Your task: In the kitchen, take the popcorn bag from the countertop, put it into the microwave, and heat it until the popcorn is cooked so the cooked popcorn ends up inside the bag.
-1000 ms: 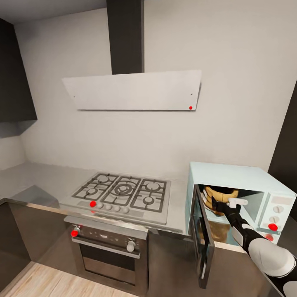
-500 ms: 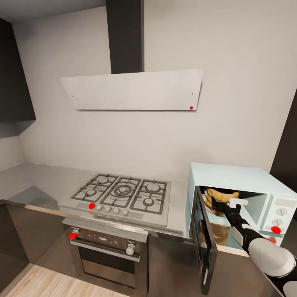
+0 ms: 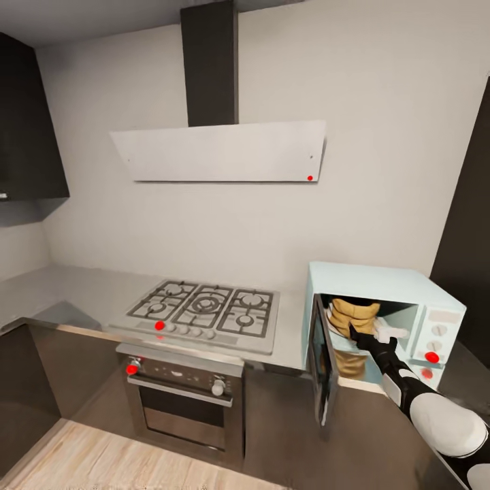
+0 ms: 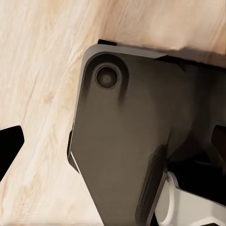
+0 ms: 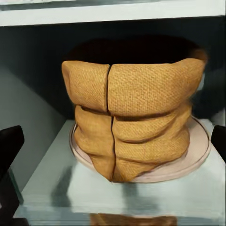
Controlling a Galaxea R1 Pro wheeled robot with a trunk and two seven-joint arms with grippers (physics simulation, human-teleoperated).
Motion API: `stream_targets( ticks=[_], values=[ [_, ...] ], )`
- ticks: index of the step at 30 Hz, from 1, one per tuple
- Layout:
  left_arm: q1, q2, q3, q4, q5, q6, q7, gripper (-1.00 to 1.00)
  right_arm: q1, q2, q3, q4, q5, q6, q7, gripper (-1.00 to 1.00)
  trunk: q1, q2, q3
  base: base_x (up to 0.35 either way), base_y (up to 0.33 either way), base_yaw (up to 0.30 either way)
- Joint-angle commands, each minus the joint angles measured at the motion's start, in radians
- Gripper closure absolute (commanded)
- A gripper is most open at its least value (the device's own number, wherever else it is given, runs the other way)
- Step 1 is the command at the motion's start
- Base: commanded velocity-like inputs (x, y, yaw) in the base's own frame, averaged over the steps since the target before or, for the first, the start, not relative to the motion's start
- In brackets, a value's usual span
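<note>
While our right gripper (image 5: 113, 141) spreads open before the tan burlap popcorn bag (image 5: 132, 120), its contents stay hidden inside the mint-white boxy microwave (image 3: 381, 286), our left gripper's fingers cut off, state unclear.

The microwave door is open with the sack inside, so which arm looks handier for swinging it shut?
Probably the right. Its pincer sits open at the pale mint microwave, facing the tan burlap popcorn bag on the round turntable plate, near the open dark glass door. The left wrist view faces wooden floor.

The round turntable plate (image 5: 197, 141) inside the microwave (image 3: 381, 286) is carrying the popcorn bag (image 5: 134, 117), sitting just beyond the parted fingertips (image 5: 9, 146).
</note>
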Motion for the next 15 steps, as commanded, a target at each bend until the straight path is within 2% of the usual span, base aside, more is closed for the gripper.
stream_targets(
  ticks=[1, 13, 15],
  values=[
    [0.000, 0.000, 0.004, 0.000, 0.000, -0.001, 0.002, -1.00, 0.000, 0.000, -0.009, 0.000, 0.001, -0.002, 0.008, -1.00, 0.000, -0.001, 0.000, -0.340, 0.000, 0.000],
    [0.000, 0.002, 0.007, 0.000, 0.000, -0.001, 0.002, -1.00, 0.008, -0.001, -0.009, 0.000, 0.000, 0.004, 0.008, -1.00, 0.000, -0.001, 0.000, -0.332, 0.015, 0.000],
    [0.001, 0.003, 0.007, 0.000, 0.000, -0.001, 0.002, -1.00, 0.096, -0.004, -0.009, 0.000, 0.000, 0.004, 0.008, -1.00, 0.000, -0.001, 0.000, -0.059, 0.008, 0.000]
  ],
)
